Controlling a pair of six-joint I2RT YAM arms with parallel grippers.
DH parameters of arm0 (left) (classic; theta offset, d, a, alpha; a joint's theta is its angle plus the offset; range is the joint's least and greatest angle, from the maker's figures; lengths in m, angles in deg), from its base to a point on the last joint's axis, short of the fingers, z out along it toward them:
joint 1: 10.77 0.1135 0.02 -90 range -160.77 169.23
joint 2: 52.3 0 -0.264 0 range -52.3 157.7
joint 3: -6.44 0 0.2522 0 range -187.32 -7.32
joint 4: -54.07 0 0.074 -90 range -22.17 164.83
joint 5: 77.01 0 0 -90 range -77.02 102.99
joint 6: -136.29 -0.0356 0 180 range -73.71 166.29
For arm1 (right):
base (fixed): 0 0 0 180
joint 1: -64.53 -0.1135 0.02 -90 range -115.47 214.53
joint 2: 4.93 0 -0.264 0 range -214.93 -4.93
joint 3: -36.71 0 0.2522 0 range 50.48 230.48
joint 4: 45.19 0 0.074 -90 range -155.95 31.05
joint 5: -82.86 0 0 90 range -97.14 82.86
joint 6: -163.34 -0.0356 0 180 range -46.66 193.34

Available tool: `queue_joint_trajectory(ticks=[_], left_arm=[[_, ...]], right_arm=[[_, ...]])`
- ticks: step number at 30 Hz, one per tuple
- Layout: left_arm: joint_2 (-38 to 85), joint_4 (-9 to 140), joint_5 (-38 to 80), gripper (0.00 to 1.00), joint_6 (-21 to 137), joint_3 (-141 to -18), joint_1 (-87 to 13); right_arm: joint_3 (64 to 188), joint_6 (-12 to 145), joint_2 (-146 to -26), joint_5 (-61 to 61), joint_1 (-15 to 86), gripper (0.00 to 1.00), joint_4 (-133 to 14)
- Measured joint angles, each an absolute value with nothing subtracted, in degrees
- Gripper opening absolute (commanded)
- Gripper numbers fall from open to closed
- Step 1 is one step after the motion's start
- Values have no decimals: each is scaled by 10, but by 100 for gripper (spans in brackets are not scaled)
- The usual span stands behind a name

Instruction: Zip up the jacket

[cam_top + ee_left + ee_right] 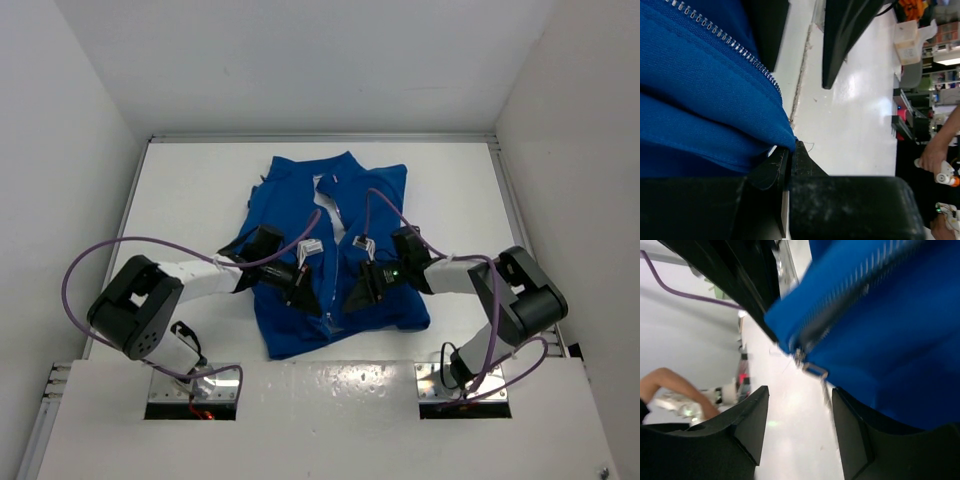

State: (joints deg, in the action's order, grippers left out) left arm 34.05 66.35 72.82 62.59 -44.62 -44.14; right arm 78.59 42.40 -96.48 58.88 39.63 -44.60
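Note:
The royal-blue jacket (295,205) lies flat on the white table (190,200), collar at the far end, its silver zipper (331,300) running down the middle. My left gripper (303,290) sits just left of the zipper near the bottom hem. In the left wrist view it (790,151) is shut on the jacket's hem corner (765,135), below the zipper teeth (725,42). My right gripper (358,290) is just right of the zipper. In the right wrist view it (800,407) is open, with the zipper slider and pull tab (811,368) hanging just beyond its fingertips, apart from them.
White walls enclose the table on three sides. The table's near edge and a glossy white base plate (330,400) lie just below the hem. Purple cables (100,255) loop off both arms. A person's hand (935,155) shows beyond the table.

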Motion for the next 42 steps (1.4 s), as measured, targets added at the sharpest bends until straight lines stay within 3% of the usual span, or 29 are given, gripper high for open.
queue_joint_trajectory(ticks=[13,19,23,29,42], left_arm=[[343,644,784,0,661,-446,-437],[351,644,782,0,670,-454,-436],[358,643,781,0,676,-455,-433],[370,646,782,0,678,-463,-432],[370,646,784,0,680,-467,-433]], right_arm=[[728,351,-1007,611,400,64,-72],[734,577,-843,528,369,63,-341],[726,676,-769,492,344,65,-427],[684,737,-762,439,313,66,-457],[671,751,-788,398,288,66,-377]])
